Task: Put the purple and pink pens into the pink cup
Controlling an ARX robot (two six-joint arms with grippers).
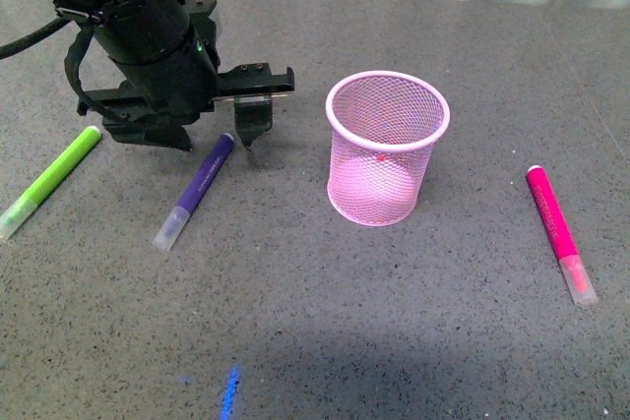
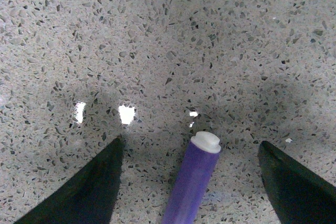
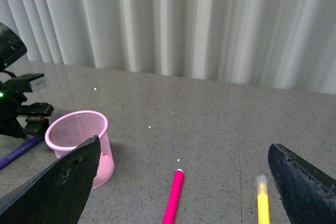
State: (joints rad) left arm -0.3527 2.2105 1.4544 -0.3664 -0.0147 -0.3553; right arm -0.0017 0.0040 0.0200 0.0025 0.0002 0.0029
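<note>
The purple pen [image 1: 197, 189] lies flat on the grey table, left of the pink cup [image 1: 386, 148], which stands upright mid-table. My left gripper [image 1: 219, 137] is open and low over the pen's white far end; in the left wrist view the purple pen [image 2: 191, 182] lies between the two spread fingers, untouched. The pink pen [image 1: 559, 231] lies flat at the right, clear cap toward the front. My right gripper [image 3: 181, 184] is open and empty, out of the front view; its wrist view shows the pink pen [image 3: 173, 198] and the cup [image 3: 80, 145] below.
A lime green marker [image 1: 51, 180] lies at the far left. A yellow marker [image 3: 262, 200] lies beside the pink pen in the right wrist view. A white curtain [image 3: 184, 19] hangs behind the table's far edge.
</note>
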